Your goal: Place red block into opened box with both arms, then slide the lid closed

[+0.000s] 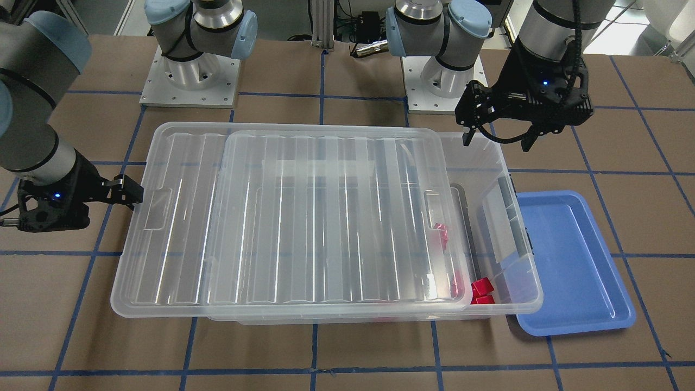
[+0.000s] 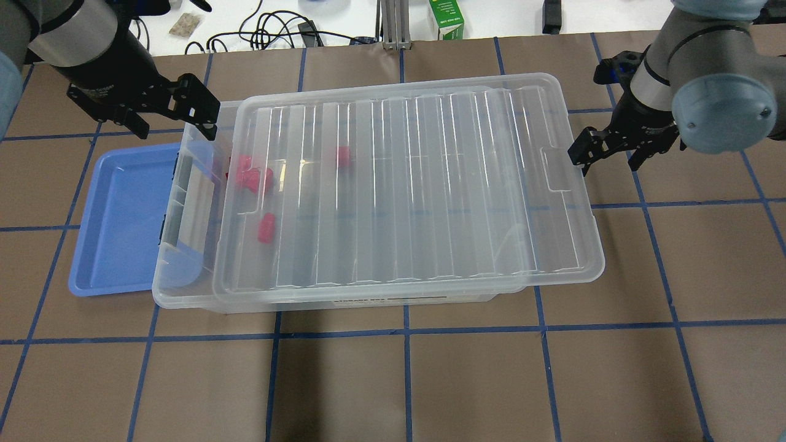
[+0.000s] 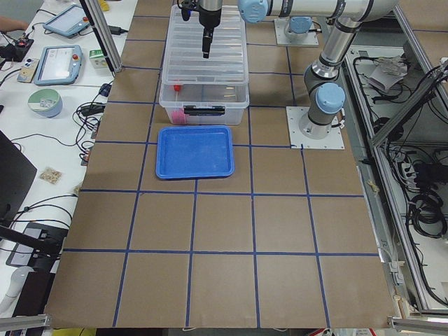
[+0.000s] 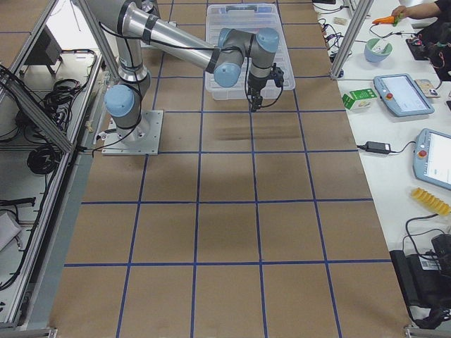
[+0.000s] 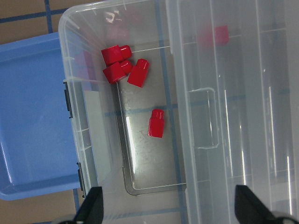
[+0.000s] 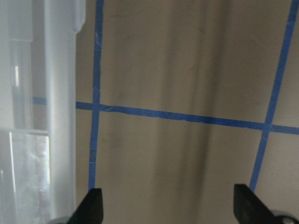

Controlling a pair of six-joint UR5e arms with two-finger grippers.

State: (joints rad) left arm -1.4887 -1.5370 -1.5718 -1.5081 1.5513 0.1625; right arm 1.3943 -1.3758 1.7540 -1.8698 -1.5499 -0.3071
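Note:
The clear box (image 2: 184, 293) holds several red blocks (image 5: 156, 123), three of them clustered near one corner (image 5: 117, 72) and one more under the lid (image 2: 342, 156). The ribbed lid (image 2: 405, 184) lies on the box, shifted toward my right, so a strip at the left end stays uncovered. My left gripper (image 2: 176, 126) hangs open and empty above that uncovered end (image 5: 170, 207). My right gripper (image 2: 607, 161) stands open just off the lid's right short end, over bare table (image 6: 170, 205), with the lid's edge (image 6: 56, 93) beside it.
An empty blue tray (image 2: 123, 221) lies against the box's left end. Both arm bases (image 1: 190, 76) stand behind the box. Cables and a green carton (image 2: 448, 21) sit at the far table edge. Brown table with blue tape lines surrounds the box.

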